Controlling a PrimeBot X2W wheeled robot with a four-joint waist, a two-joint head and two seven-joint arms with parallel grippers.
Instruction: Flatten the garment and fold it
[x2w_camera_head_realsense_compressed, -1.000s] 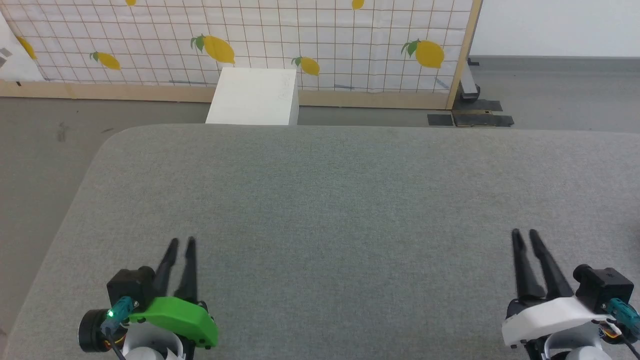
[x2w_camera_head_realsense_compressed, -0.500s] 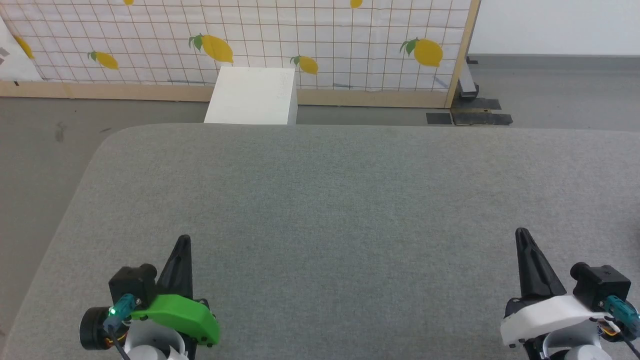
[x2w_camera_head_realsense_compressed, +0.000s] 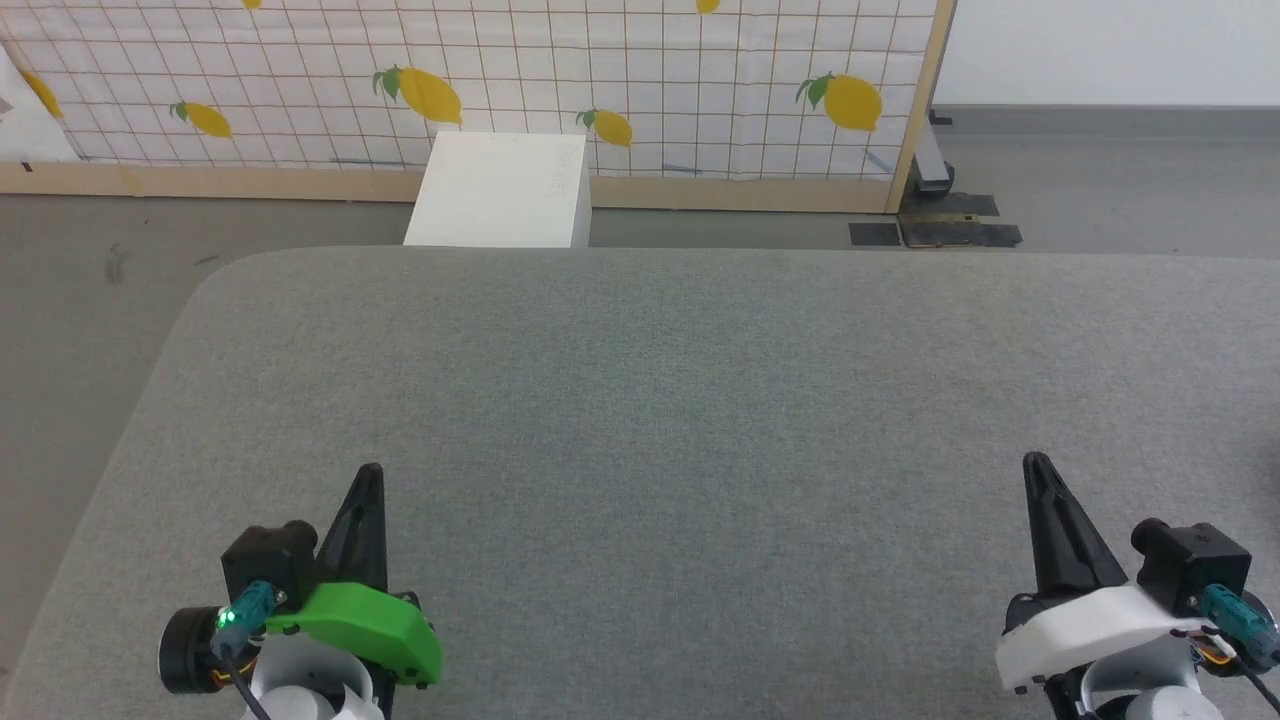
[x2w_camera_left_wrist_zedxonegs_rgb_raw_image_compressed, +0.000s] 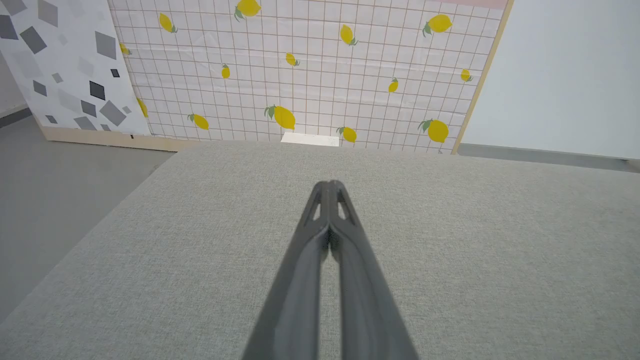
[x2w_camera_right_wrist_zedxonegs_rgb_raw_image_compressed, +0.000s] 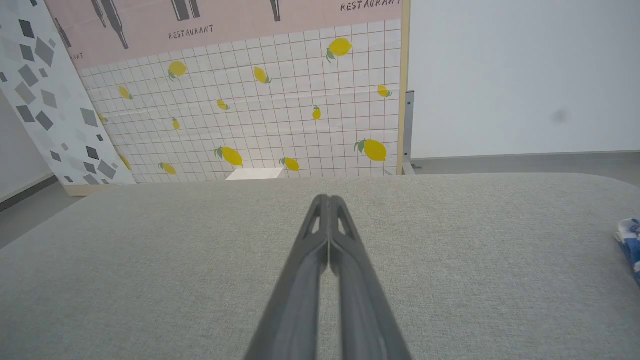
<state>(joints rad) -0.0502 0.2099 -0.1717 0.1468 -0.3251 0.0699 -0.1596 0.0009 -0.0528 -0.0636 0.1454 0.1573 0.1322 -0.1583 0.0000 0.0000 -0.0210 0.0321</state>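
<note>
Right wrist view: garment (x2w_camera_right_wrist_zedxonegs_rgb_raw_image_compressed: 631, 246) on table (x2w_camera_right_wrist_zedxonegs_rgb_raw_image_compressed: 450, 260)

This looks like a staged robot-testing lab. A wide grey fabric-covered desk (x2w_camera_head_realsense_compressed: 640, 400) stands on a bare grey floor (x2w_camera_head_realsense_compressed: 80, 280). At 12 o'clock is a wood-framed backdrop panel printed with lemons on a grid (x2w_camera_head_realsense_compressed: 650, 90), at 10 o'clock a white panel with grey flecks (x2w_camera_left_wrist_zedxonegs_rgb_raw_image_compressed: 60, 65), and at 2 o'clock a plain white wall (x2w_camera_right_wrist_zedxonegs_rgb_raw_image_compressed: 500, 75).
</note>
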